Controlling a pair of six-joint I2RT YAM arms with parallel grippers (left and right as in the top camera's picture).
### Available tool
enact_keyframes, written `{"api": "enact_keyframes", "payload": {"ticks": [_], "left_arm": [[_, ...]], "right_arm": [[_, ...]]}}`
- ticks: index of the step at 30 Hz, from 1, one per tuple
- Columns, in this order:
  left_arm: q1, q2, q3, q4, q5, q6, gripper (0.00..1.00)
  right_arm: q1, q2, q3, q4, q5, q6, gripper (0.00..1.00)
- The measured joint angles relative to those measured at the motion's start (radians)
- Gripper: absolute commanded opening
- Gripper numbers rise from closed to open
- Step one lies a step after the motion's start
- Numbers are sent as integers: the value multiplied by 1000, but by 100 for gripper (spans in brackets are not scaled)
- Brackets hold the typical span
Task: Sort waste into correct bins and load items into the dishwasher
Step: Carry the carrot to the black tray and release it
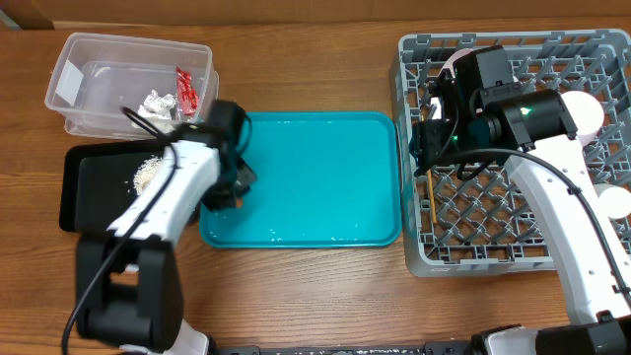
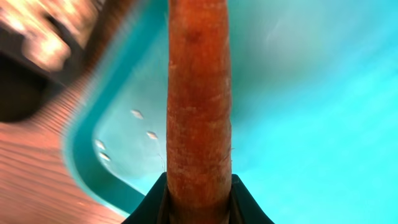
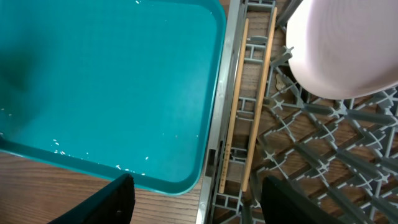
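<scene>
My left gripper is shut on the orange carrot and holds it over the left end of the teal tray. The shallow black tray with pale rice lies just to its left. The clear tub behind holds the red wrapper and white tissue. My right gripper is open and empty over the left edge of the grey dish rack. The two chopsticks lie in the rack beneath it. A white bowl stands in the rack.
Loose rice grains lie in the teal tray's corner and along its front edge. More white dishes sit at the rack's right side. Bare wooden table lies in front of the tray.
</scene>
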Motion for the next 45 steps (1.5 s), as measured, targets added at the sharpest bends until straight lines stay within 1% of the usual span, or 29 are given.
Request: {"api": "enact_keyframes", "payload": {"ticks": [4, 7, 13, 17, 21, 25, 28, 31, 32, 34, 35, 38, 39, 45], "left_arm": [[98, -65, 57, 4, -27, 32, 4], [205, -88, 68, 8, -43, 44, 4], [435, -68, 68, 21, -67, 56, 4], [526, -6, 68, 61, -71, 82, 4], [583, 74, 68, 96, -75, 120, 4], [600, 154, 68, 115, -76, 156, 5], [601, 202, 68, 116, -78, 173, 10], [601, 228, 68, 117, -78, 178, 11], [601, 232, 68, 117, -78, 179, 12], [601, 237, 68, 117, -78, 187, 28], [601, 238, 68, 117, -78, 193, 33], [601, 242, 68, 117, -78, 212, 45], [601, 242, 68, 116, -78, 220, 48], [601, 242, 68, 90, -78, 234, 52]], "right_arm": [[0, 0, 0, 0, 1, -1, 67], [0, 0, 0, 0, 0, -1, 67], [0, 0, 0, -5, 0, 0, 67], [0, 0, 0, -6, 0, 0, 67], [0, 0, 0, -12, 0, 0, 67], [0, 0, 0, -18, 0, -1, 67], [0, 0, 0, -18, 0, 0, 67], [0, 0, 0, -18, 0, -1, 67], [0, 0, 0, -18, 0, 0, 67], [0, 0, 0, -18, 0, -1, 67], [0, 0, 0, -18, 0, -1, 67], [0, 0, 0, -19, 0, -1, 67], [0, 0, 0, -18, 1, 0, 67], [0, 0, 0, -19, 1, -1, 68]]}}
